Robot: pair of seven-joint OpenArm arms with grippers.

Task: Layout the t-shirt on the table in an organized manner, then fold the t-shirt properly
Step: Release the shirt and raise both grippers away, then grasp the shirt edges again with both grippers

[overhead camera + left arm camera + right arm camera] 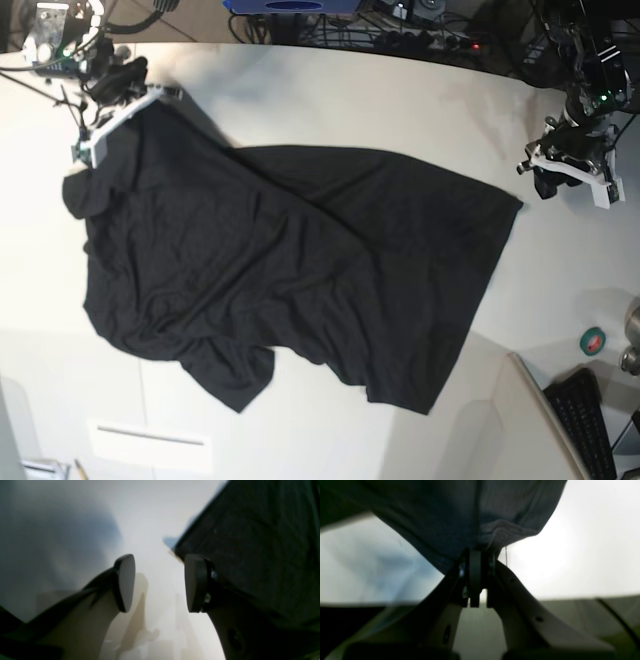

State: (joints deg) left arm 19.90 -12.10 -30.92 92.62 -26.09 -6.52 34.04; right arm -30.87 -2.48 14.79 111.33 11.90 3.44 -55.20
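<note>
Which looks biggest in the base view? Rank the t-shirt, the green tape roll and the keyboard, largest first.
1. The t-shirt, by far the largest.
2. The keyboard, though cut off by the frame edge.
3. The green tape roll, the smallest.

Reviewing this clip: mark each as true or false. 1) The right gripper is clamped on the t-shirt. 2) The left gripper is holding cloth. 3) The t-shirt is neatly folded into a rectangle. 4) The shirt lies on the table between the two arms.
1) True: the right gripper is shut on an edge of the t-shirt.
2) False: the left gripper is open and holds nothing, with a corner of the shirt just beside one finger.
3) False: it is spread out, wrinkled and partly lapped over itself, not folded.
4) True: it lies on the table, with the right arm at one end and the left arm beyond the other.
</note>
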